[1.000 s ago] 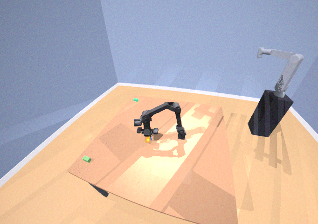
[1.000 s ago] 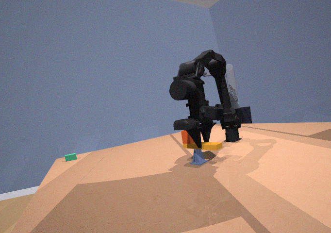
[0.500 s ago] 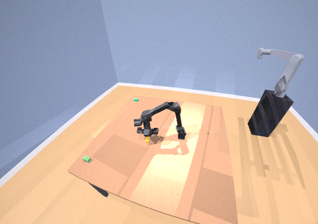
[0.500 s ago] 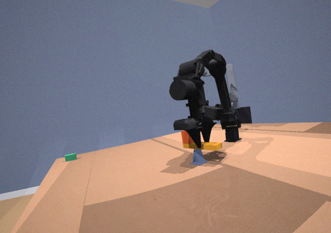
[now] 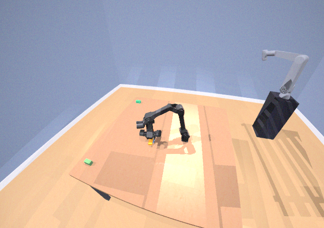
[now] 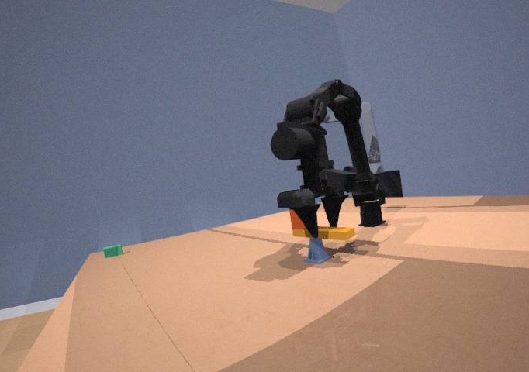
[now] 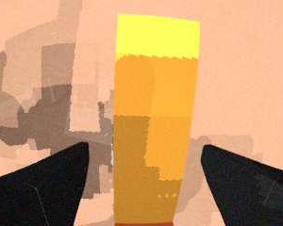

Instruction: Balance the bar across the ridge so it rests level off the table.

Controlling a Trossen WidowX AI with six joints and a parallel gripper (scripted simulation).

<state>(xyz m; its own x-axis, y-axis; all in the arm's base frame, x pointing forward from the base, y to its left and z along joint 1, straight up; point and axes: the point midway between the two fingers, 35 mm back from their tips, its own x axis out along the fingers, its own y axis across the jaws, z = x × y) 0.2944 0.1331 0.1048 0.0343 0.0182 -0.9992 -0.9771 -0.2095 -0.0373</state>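
The yellow bar (image 5: 150,143) (image 6: 340,232) (image 7: 156,107), with a red-orange weight (image 6: 295,220) at one end, lies roughly level across the small blue ridge (image 6: 316,253). Its ends are clear of the table in the exterior view. My gripper (image 5: 150,138) (image 6: 323,229) (image 7: 147,153) is open and straddles the bar from above. In the wrist view both dark fingers stand apart from the bar's sides with table showing in the gaps. The ridge is mostly hidden under the bar in the wrist view.
Two small green blocks (image 5: 138,101) (image 5: 88,161) lie near the left side of the mat (image 5: 124,172); one also shows in the exterior view (image 6: 112,250). A black stand with a grey arm (image 5: 274,115) sits at the table's far right. A white rim (image 5: 60,131) borders the floor.
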